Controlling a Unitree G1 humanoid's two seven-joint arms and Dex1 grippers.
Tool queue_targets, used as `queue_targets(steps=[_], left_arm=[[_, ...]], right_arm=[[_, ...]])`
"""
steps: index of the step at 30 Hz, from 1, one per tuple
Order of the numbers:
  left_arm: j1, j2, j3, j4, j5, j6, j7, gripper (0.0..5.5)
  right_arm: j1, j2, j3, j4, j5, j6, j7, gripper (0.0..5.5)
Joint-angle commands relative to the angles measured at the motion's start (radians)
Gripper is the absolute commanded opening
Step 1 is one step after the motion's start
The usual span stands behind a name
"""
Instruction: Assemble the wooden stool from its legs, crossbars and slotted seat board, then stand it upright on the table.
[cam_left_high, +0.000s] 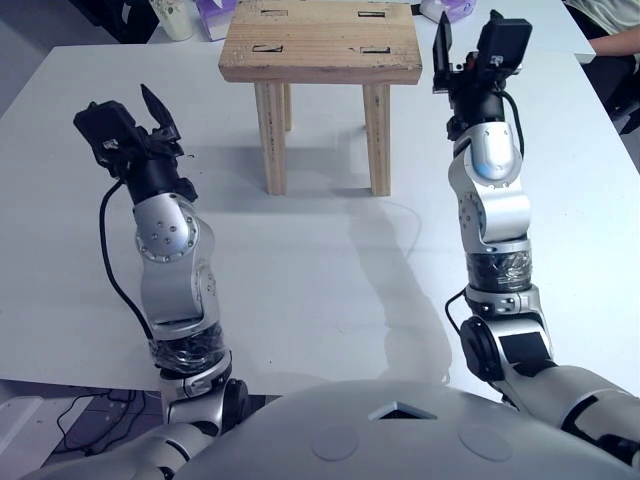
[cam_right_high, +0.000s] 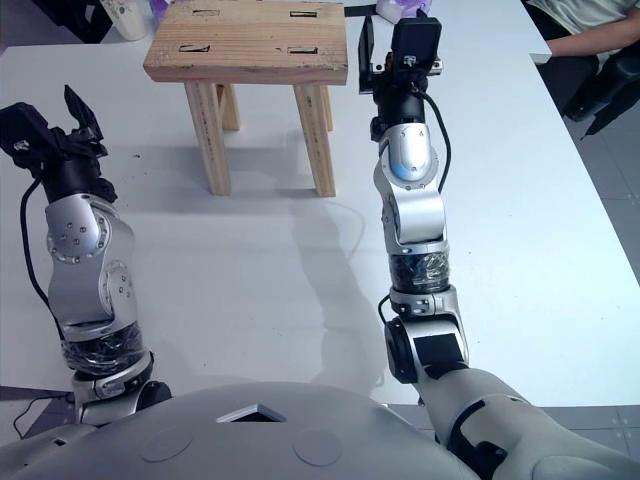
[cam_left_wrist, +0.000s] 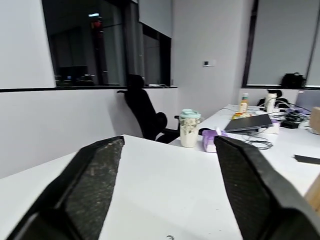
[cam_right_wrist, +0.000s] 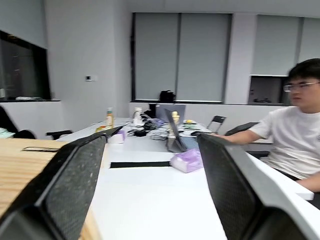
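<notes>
Nearest the lens, the left arm (cam_left_high: 172, 250) and the right arm (cam_left_high: 492, 200) are standing up from the lower corners of the frame over the white counter (cam_left_high: 300, 280).

Left jaws are sitting apart and empty at upper left, well apart from the stool (cam_left_high: 320, 90). Right jaws are likewise sitting apart and empty at upper right, level with the seat board (cam_left_high: 320, 45) and just beside its right end. They are not touching it.

The stool is standing upright on the counter at upper centre, with its near legs (cam_left_high: 271, 135) planted. Assembly is judged essentially complete.

Hazards, as judged:
- The right jaws are sitting so close to the seat board that a sideways swing on withdrawal is likely to strike it high up, tipping or sliding the stool.
- How firmly the legs are sitting in the seat slots cannot be told, so a knock may be loosening a joint.
- A cup (cam_left_high: 175, 15) is standing at upper left beyond the stool, so a shove that way is risking a spill.
</notes>
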Motion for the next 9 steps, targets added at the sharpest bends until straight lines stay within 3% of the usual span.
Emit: queue_targets(steps=[1, 7, 9], left_arm=[[-0.011, -0.055, 0.003, -0.011, 0.024, -0.023, 0.038, 3.18], [-0.026, -0.097, 0.019, 0.022, 0.041, -0.079, 0.062, 3.18], [-0.032, -0.104, 0.016, 0.036, 0.047, -0.102, 0.064, 3.41]], right_arm=[[-0.070, 0.000, 0.001, 0.046, 0.011, 0.008, 0.042, 3.32], [-0.146, 0.015, 0.006, 0.125, 0.008, -0.025, 0.077, 3.32], [-0.172, 0.014, 0.008, 0.155, 0.006, -0.044, 0.094, 3.32]])
